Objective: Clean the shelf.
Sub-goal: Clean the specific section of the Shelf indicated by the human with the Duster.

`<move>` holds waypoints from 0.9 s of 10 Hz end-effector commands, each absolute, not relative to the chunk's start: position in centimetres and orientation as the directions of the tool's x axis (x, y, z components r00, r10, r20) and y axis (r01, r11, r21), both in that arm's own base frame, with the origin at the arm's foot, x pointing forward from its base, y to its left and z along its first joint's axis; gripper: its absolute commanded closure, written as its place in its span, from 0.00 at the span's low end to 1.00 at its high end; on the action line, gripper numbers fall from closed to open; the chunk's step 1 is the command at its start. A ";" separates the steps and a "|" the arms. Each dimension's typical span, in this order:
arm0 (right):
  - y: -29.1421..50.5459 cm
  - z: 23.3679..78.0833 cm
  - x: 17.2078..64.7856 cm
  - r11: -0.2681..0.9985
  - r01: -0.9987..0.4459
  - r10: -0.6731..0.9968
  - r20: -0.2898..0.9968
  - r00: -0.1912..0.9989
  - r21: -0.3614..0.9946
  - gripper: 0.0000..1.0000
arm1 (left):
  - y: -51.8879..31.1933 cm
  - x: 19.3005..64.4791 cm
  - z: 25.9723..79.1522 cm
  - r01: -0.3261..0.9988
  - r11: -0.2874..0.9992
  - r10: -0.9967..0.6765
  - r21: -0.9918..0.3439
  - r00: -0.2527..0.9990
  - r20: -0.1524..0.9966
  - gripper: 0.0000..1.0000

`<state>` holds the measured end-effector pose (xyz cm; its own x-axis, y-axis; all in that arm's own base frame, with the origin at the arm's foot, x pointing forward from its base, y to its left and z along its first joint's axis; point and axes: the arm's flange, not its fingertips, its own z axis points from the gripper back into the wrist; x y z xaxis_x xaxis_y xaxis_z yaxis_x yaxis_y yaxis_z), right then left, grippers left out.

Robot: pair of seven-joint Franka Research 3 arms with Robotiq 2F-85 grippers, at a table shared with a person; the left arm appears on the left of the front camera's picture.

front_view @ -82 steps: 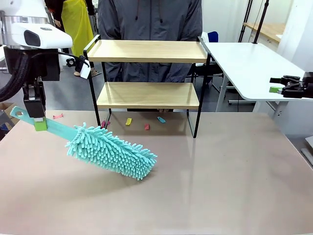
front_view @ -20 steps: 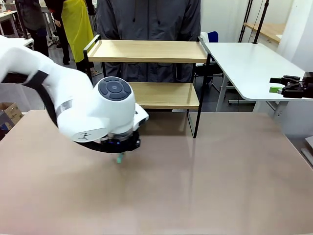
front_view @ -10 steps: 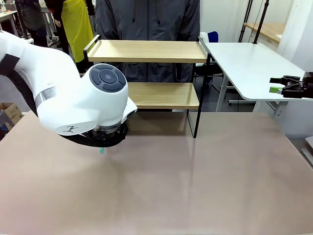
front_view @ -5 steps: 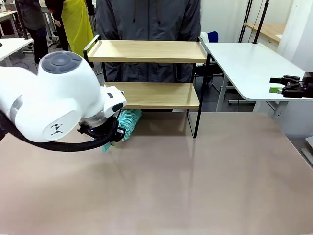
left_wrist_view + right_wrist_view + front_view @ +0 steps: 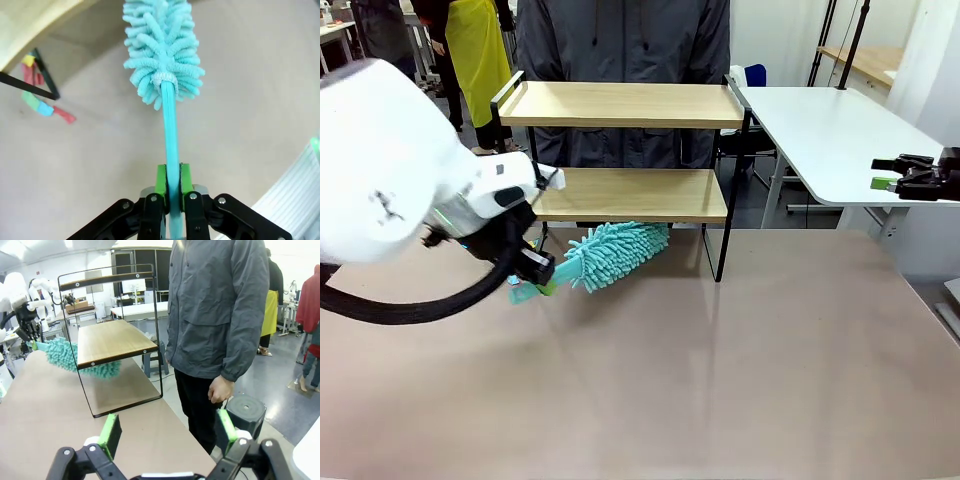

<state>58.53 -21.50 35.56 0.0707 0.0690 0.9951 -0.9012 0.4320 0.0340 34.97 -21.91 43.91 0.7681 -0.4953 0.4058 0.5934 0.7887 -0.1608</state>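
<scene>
**Duster swung in under the shelf**

Your left hand (image 5: 170, 172) pinches the handle of the teal duster (image 5: 615, 252). Its fluffy head has just swept right, beneath the lower board of the shelf (image 5: 620, 195) at the far side of the tabletop (image 5: 720, 380), so cleaning is likely underway. Your right hand (image 5: 167, 432) is spread and empty.

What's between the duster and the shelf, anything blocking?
Nothing visible. The left gripper is shut on the duster by its handle, and the fluffy head reaches under the lower board of the shelf, between the frame legs. A few coloured scraps lie on the table beside the head.
</scene>
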 end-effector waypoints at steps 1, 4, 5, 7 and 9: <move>-21.3 35.8 58.6 0.430 -0.902 0.069 0.995 0.067 0.031 0.00 | -18.1 34.1 44.2 0.688 0.687 -0.578 -0.234 0.713 0.398 0.87; -21.3 35.8 58.6 0.430 -0.902 0.069 0.995 0.067 0.031 0.00 | -14.8 32.7 48.2 0.732 0.609 -0.601 -0.306 0.677 0.425 0.87; -21.3 35.8 58.6 0.430 -0.902 0.069 0.995 0.067 0.031 0.00 | -14.4 31.5 50.6 0.736 0.610 -0.653 -0.294 0.677 0.339 0.87; -21.3 35.8 58.6 0.430 -0.902 0.069 0.995 0.067 0.031 0.00 | -13.8 29.9 55.8 0.757 0.609 -0.705 -0.237 0.654 0.276 0.87; -21.3 35.8 58.6 0.430 -0.902 0.069 0.995 0.067 0.031 0.00 | -13.9 27.8 60.1 0.803 0.576 -0.791 -0.153 0.595 0.140 0.87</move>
<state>58.53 -21.49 35.55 0.0709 0.0689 0.9951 -0.9013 0.4319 0.0343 27.50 -13.65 58.37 0.6305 -0.7489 0.2040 0.7755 0.5962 -0.2076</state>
